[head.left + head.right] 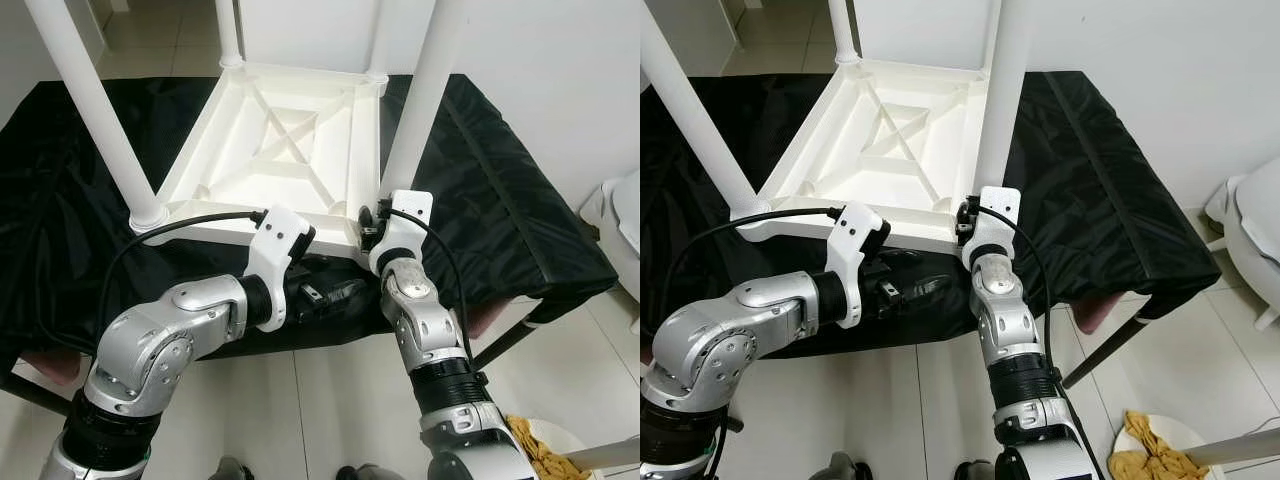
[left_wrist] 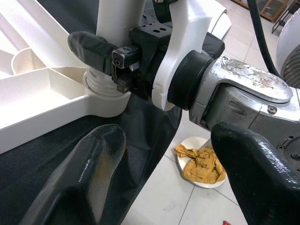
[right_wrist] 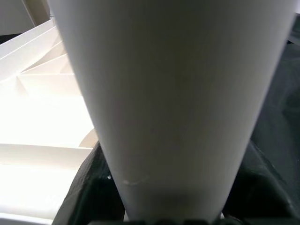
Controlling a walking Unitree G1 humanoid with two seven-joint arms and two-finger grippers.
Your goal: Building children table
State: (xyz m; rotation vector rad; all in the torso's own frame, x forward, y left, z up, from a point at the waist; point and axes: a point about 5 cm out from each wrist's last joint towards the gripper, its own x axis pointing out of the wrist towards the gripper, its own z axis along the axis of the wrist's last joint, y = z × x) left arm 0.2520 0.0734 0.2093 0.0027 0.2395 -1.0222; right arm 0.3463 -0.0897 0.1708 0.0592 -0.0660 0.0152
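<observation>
1. Standing upside down on a black-draped bench (image 1: 520,220), the white children's table (image 1: 290,130) is seen with four legs fitted upright, one at each corner.
2. The near right leg (image 1: 415,110) is pinched near its socket by the right gripper (image 2: 101,51) (tightening appears to be the step in hand).
3. The left gripper (image 2: 164,178) is held just beside that corner, fingers spread and empty.
4. A further twist, judged next, calls for the tabletop being steadied.
</observation>
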